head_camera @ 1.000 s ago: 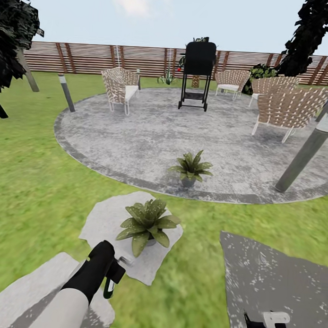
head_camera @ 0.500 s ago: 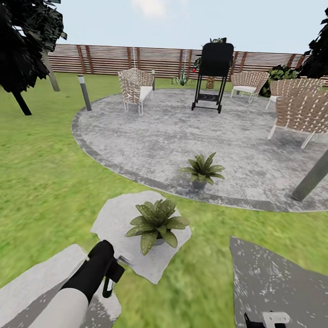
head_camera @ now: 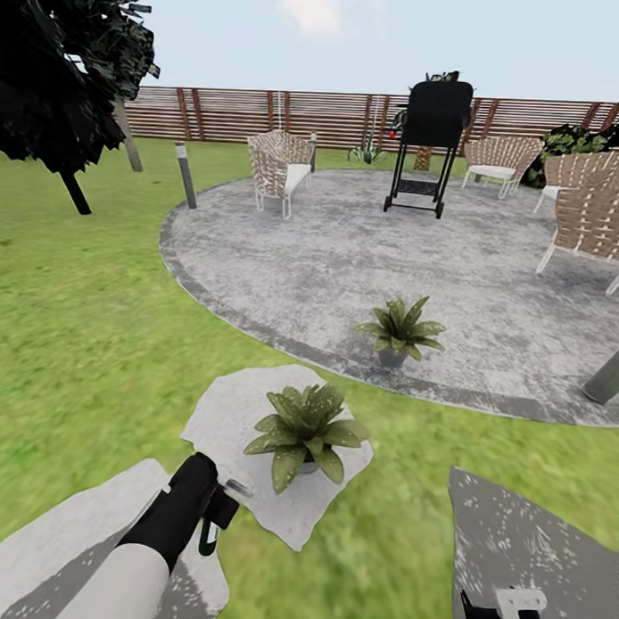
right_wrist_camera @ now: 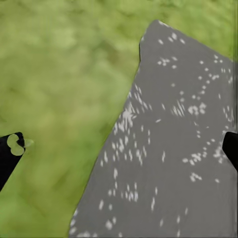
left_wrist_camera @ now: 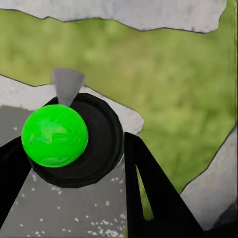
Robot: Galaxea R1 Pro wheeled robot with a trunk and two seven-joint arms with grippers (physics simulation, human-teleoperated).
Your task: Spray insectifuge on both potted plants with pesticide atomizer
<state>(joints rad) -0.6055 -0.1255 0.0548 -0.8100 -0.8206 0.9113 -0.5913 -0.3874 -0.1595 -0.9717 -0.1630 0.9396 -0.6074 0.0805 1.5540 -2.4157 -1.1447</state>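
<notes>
Since the earlier head frames the whole picture has slid rightward, which indicates that my head or base has turned left; the plants themselves have not moved on the ground. Head view: my left gripper [head_camera: 215, 511], on a black-and-white arm, hangs over the pale grey stepping stone [head_camera: 225, 414], pinching the slim black pesticide atomizer [head_camera: 209, 540], whose bottle hangs just below the fingers. Just beyond it sits the nearer potted plant [head_camera: 307, 427], a low rosette of broad green leaves in a small grey pot, on that same stone. The farther potted plant [head_camera: 400, 328] stands on the edge of the round grey paved patio [head_camera: 347, 248], well apart from the first. My right gripper [head_camera: 504, 611] rests low over a darker grey stone slab [head_camera: 533, 549]. Left wrist view: the black fingers [left_wrist_camera: 153, 198] are closed on either side of the atomizer's round dark top, which carries a bright green ball, with a grey nozzle tip ahead of it. Right wrist view: the two black fingertips [right_wrist_camera: 10, 158] sit at opposite edges of the frame, spread wide and holding nothing, over grass and slab. I judge the pick-up complete and the approach to the spraying step in hand; the next move calls for bringing the nozzle to face the nearer rosette.
</notes>
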